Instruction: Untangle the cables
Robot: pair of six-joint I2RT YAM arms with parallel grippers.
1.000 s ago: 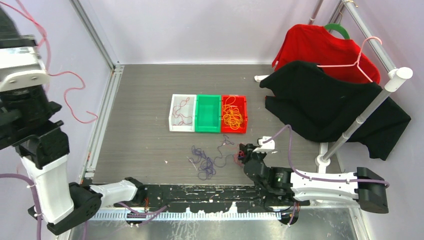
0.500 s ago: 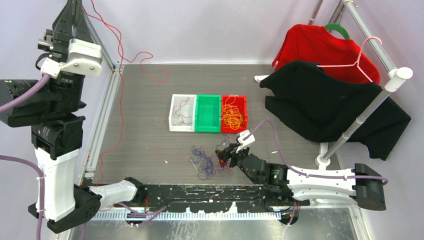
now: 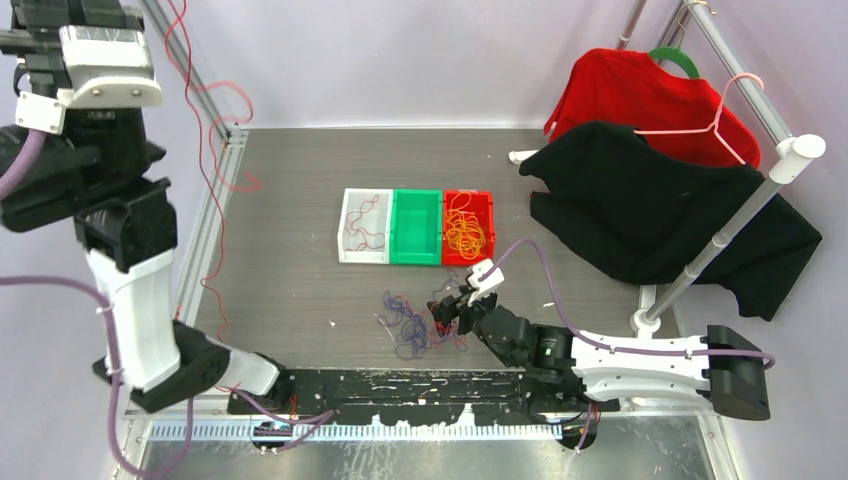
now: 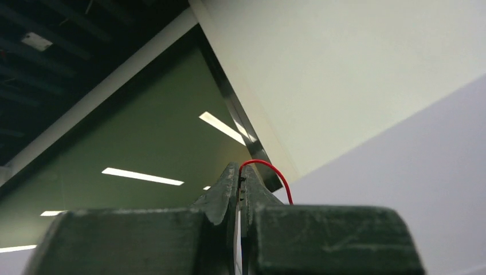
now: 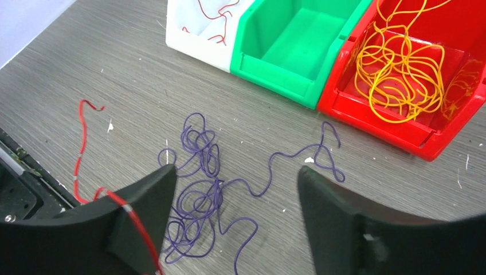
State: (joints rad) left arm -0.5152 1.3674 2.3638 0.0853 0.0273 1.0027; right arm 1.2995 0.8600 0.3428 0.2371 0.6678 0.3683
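My left gripper clamps a thin red cable; right gripper stands spread over the tangled purple cable on grey wood-grain tabletop.

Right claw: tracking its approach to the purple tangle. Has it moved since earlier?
Yes: right claw slid left, from below the right edge of the red bin to its left edge.

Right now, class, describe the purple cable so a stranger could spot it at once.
Find the three bins mid-table: white, green, red. On the tabletop on the arms' side of the green bin, before the open right hand, lies a loose cable tangle. It alone is purple; an orange cable fills the red bin, a red strand lies beside the tangle.
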